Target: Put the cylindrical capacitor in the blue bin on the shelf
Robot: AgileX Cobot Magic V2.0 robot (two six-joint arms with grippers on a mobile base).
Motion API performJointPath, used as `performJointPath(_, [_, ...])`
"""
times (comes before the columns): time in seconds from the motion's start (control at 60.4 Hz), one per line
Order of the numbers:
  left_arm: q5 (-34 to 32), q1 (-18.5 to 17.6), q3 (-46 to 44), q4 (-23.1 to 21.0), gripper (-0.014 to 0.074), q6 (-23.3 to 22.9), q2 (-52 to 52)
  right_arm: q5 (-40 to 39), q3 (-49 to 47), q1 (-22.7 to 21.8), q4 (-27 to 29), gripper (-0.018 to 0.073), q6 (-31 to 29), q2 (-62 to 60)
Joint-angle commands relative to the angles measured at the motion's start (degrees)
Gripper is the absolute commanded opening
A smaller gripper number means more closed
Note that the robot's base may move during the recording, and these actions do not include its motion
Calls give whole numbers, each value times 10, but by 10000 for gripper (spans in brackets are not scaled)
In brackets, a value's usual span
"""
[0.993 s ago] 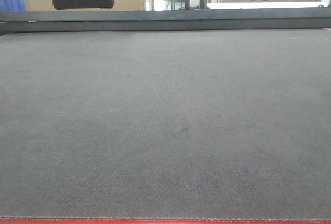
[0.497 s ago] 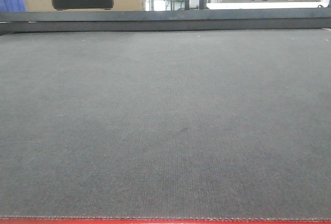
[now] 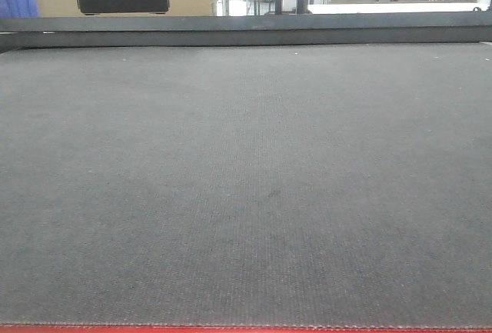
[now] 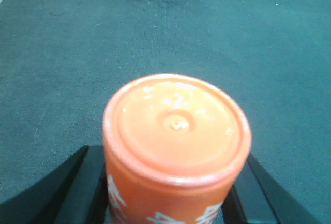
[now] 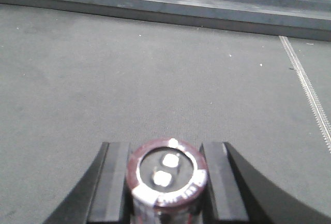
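Left jaws clamped on an orange plastic cylinder with white lettering (image 4: 176,146), over the dark grey matted surface (image 4: 77,53). Right jaws pinch the stubby dark cylindrical capacitor (image 5: 166,177). Likely carry step; shelf and blue bin visible in the background.

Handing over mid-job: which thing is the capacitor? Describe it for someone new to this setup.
Above the big grey mat, find the right gripper at the bottom of the right wrist view. The capacitor is the stubby dark cylinder clamped between its black jaws. Its dark end with two pale terminals sets it apart from the orange container in the left gripper.
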Motion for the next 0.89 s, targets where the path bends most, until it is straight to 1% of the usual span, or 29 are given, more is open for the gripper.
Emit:
performJointPath(0.0, [-9, -5, 0, -2, -111, 1, -5, -13, -6, 0, -5, -151, -3, -2])
performJointPath(0.877, [-9, -5, 0, -2, -111, 1, -5, -13, -6, 0, -5, -151, -3, -2])
